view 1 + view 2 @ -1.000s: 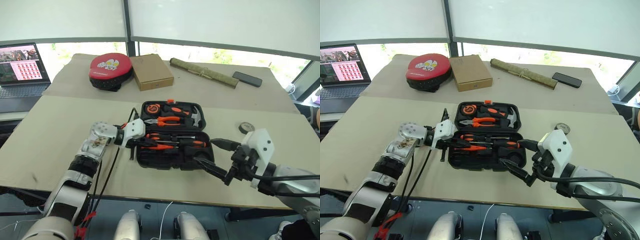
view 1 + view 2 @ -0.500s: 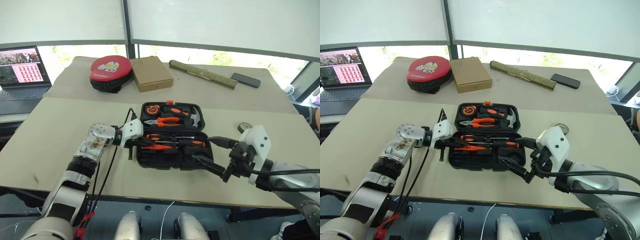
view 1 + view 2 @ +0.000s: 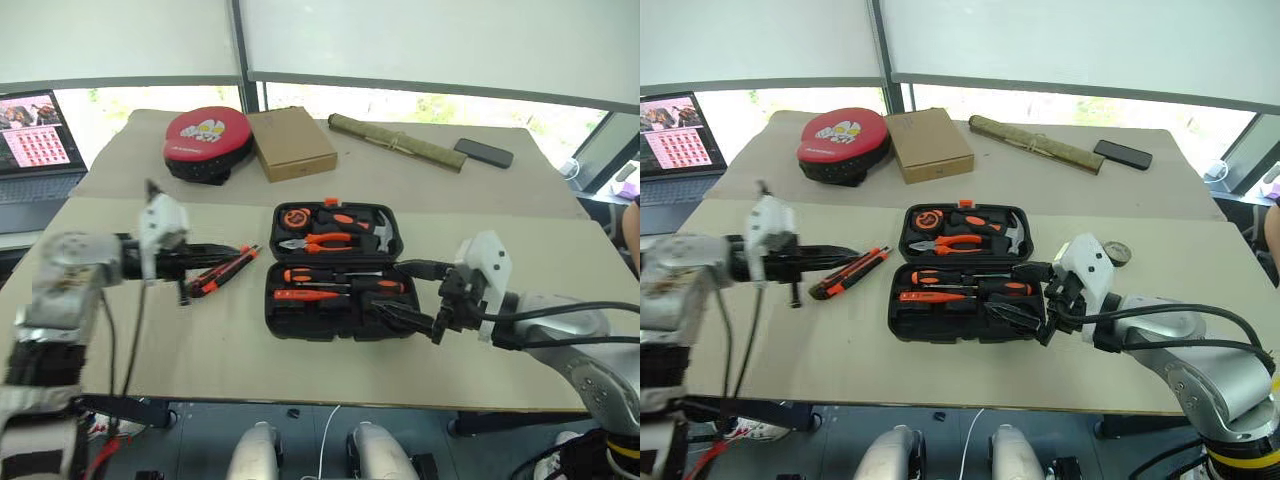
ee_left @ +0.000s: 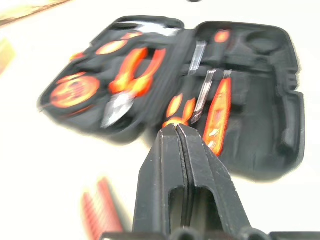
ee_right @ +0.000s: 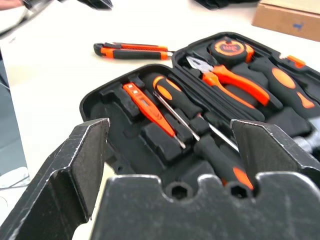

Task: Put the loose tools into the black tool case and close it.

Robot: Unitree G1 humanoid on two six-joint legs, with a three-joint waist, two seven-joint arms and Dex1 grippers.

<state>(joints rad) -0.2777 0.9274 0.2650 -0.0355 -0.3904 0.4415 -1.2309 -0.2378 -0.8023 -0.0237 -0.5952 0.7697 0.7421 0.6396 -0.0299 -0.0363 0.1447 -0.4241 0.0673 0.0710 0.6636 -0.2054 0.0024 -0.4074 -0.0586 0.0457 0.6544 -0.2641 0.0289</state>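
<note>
Beige tabletop (image 3: pixel 150 340) here. The open black tool case (image 3: pixel 335 325) sits mid-tabletop, utility knife (image 3: pixel 222 271) loose just to its left. Along the far edge: red-and-black round pad (image 3: pixel 208 140), cardboard box (image 3: pixel 291 143), green roll (image 3: pixel 395 142), phone (image 3: pixel 483 152). Small round thing (image 3: pixel 1116 253) near the right edge.

Silver-grey arms, black cables alongside; white wrist housings; each pincer (image 3: pixel 1032 303) two black fingers (image 4: pixel 197 170), scuffed edges.
</note>
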